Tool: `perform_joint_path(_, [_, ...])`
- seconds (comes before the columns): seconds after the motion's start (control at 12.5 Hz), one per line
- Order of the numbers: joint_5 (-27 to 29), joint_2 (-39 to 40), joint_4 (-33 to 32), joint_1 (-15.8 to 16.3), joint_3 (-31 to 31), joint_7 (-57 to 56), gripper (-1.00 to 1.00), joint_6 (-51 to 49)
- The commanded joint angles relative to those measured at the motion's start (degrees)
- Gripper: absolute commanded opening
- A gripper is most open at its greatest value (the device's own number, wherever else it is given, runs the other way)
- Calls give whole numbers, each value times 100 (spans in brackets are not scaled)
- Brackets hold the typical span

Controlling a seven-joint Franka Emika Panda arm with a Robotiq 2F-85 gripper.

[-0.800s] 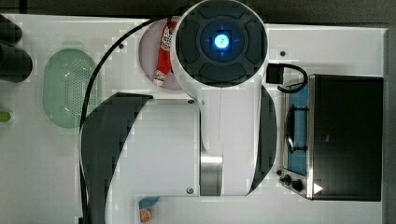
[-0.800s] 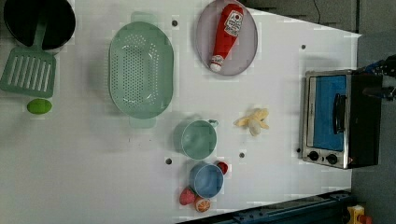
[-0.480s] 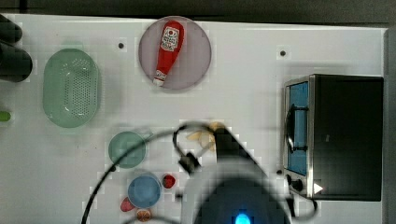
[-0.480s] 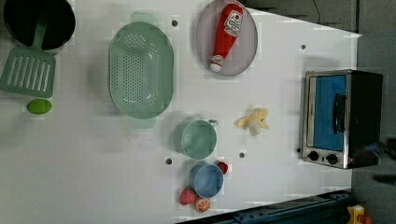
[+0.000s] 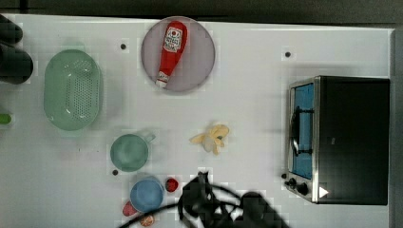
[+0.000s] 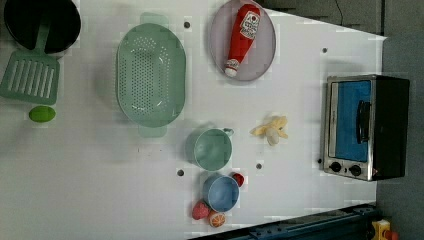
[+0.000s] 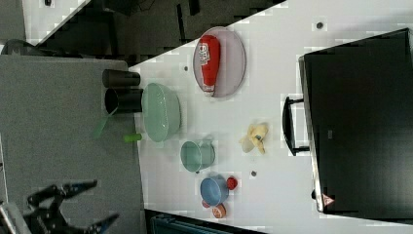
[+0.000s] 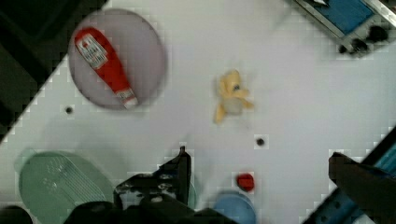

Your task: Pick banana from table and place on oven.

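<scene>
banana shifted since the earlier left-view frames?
No. In the left view the banana lies at the same spot on the table, between the teal cup and the oven.

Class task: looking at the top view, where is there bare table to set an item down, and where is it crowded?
Bare table lies between the plate and the oven. Crowded: the teal cup, blue cup and small toys cluster together, with the banana nearby.

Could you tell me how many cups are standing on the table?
2: a teal cup left of the banana in the top view, and a blue cup just below it, among small toy fruits.
</scene>
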Motion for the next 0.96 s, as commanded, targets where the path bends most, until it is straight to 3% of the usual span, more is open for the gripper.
perform_joint_path(0.08, [37,1176,-615,-103,79,148,100,359])
perform_joint_path(0.96, [36,3507,-2049,-129,-45,148,100,4238])
